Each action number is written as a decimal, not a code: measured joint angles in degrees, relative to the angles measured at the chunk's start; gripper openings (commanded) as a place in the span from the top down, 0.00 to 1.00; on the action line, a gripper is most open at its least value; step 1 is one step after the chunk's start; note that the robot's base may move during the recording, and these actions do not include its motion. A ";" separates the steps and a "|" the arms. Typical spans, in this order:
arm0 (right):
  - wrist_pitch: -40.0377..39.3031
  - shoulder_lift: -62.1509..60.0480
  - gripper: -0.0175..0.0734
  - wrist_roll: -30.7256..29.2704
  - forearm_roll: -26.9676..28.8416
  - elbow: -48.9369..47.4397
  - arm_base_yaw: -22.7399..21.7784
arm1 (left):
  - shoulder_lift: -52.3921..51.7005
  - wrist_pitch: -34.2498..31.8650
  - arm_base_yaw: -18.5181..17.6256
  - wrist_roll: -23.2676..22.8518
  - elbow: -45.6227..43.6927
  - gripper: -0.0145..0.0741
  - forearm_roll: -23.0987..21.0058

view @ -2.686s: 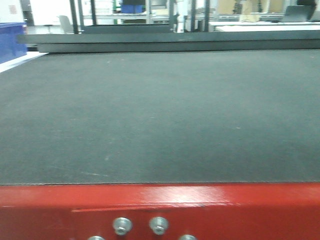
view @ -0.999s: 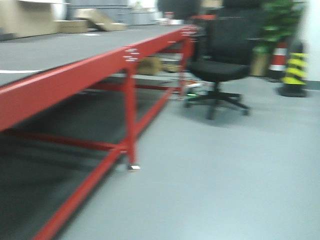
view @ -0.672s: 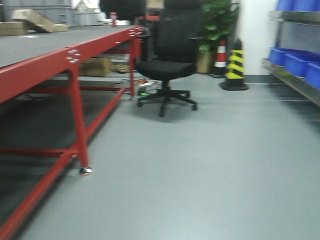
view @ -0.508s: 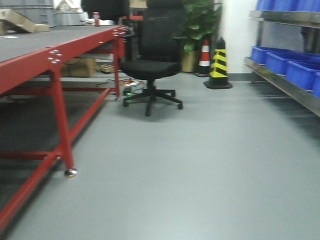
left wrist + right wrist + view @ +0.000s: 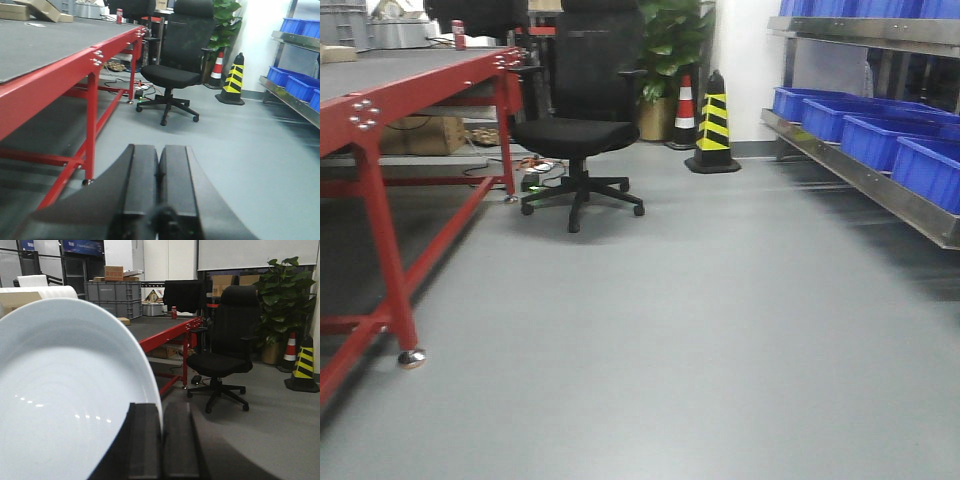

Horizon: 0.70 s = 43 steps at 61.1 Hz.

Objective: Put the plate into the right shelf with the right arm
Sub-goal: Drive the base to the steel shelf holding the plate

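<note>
Since 0.5 s ago the front view swings further right: chair (image 5: 575,135) and red table (image 5: 380,100) slide left in frame, and more of the shelf (image 5: 860,180) with its blue bins (image 5: 865,135) shows on the right. 2.7 s ago the same view showed only the table mat. Now the shelf runs along the right side past open grey floor, well apart from the table. A striped cone (image 5: 713,125) and a plant (image 5: 670,40) stand at the far wall between them. In the right wrist view the plate (image 5: 65,390) stands on edge, with its rim pinched in the right gripper (image 5: 161,407). The two dark fingers (image 5: 144,440) are clamped close on the rim. The plate's body spreads up and left of the gripper and fills the left half of that view, pale face toward the camera. The gripper points level and forward, toward the chair and the far end of the table; no shelf is in that view. The plate is not on the shelf. The left gripper (image 5: 159,150) holds nothing, its fingers pressed together. It also points level and forward, with the table on its left and the shelf at the far right edge of its view.
</note>
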 measured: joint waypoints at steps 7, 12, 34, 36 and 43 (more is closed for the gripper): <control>0.00 0.00 0.75 0.00 0.00 0.00 0.00 | 0.00 0.00 0.00 0.00 0.00 0.89 0.00; 0.00 0.00 0.75 0.00 0.00 0.00 0.00 | 0.00 0.00 0.00 0.00 0.00 0.89 0.00; 0.00 0.00 0.75 0.00 0.00 0.00 0.00 | 0.00 0.00 0.00 0.00 0.00 0.89 0.00; 0.00 0.00 0.75 0.00 0.00 0.00 0.00 | 0.00 0.00 0.00 0.00 0.00 0.89 0.00; 0.00 0.00 0.75 0.00 0.00 0.00 0.00 | 0.00 0.00 0.00 0.00 0.00 0.89 0.00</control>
